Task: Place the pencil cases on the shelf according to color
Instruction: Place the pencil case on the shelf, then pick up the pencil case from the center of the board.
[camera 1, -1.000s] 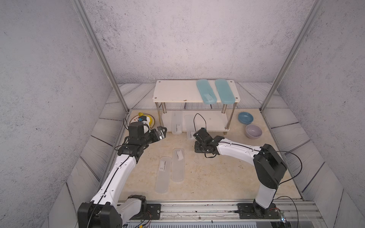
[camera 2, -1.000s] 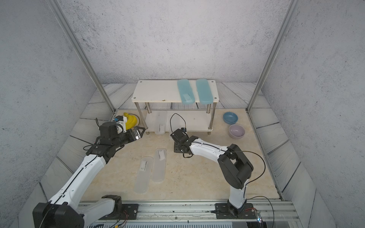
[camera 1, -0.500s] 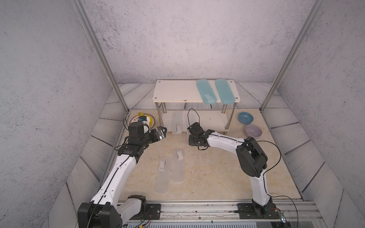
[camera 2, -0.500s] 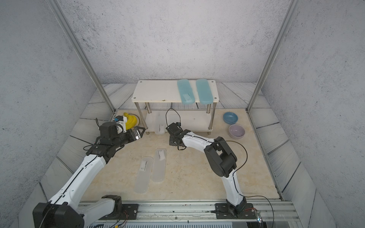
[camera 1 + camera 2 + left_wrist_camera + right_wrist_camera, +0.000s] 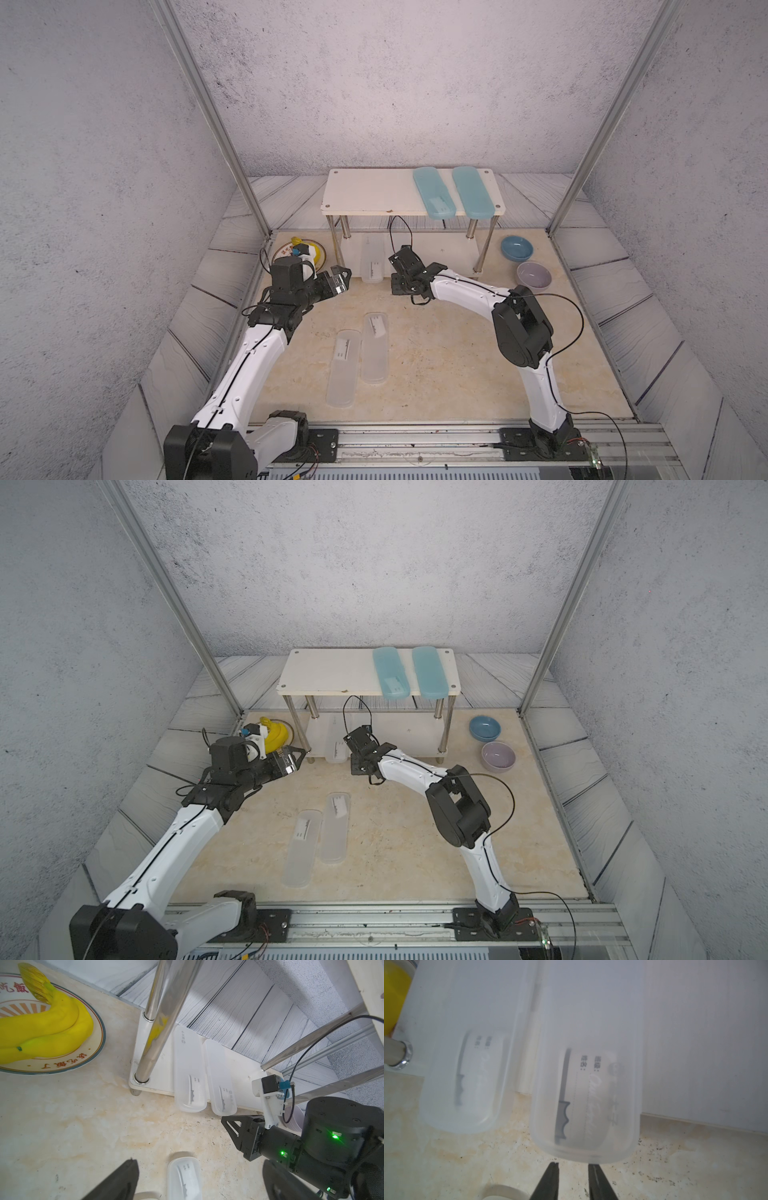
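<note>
Two teal pencil cases (image 5: 432, 198) (image 5: 471, 197) lie side by side on the right of the shelf's top board (image 5: 370, 195). Two frosted pencil cases (image 5: 190, 1076) (image 5: 220, 1082) rest on the lower board (image 5: 153, 1086), their near ends overhanging its front edge. My right gripper (image 5: 574, 1165) sits low at the near end of the right-hand one (image 5: 587, 1095), jaws a narrow gap apart with bare floor between them. Two more frosted cases (image 5: 375, 349) (image 5: 343, 368) lie on the floor. My left gripper (image 5: 199, 1161) hangs wide open above one of them (image 5: 184, 1176), left of the shelf.
A plate with a yellow banana (image 5: 299, 251) sits left of the shelf. A blue bowl (image 5: 516, 248) and a lilac bowl (image 5: 533, 275) stand at its right. Chrome legs (image 5: 153, 1043) flank the lower board. The right arm (image 5: 465, 291) stretches across the floor in front of the shelf.
My right arm has swung left and toward the shelf, bringing its gripper up to the frosted case on the lower board. My left arm has not moved.
</note>
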